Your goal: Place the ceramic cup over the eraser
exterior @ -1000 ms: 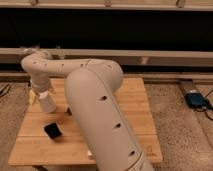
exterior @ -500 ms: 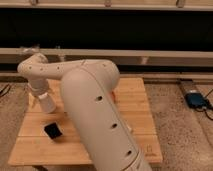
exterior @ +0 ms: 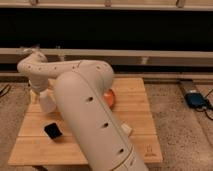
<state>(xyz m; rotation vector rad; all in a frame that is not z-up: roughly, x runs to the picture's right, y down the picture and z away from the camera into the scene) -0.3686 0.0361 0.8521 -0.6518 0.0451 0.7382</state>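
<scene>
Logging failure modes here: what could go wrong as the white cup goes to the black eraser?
The gripper, at the wooden table's left side with the small white ceramic cup at it, is not yet above the flat black rectangular eraser; the cup may land off-centre and tilt on its edge. The bulky white arm hides much of the table, possibly masking misalignment.

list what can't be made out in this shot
Camera view:
- orange bowl: mostly behind the robot arm.
- white object on the table: mostly under the arm.
- gripper, at the table's left beyond the eraser: blurs into the ceramic cup; hold unclear.
</scene>
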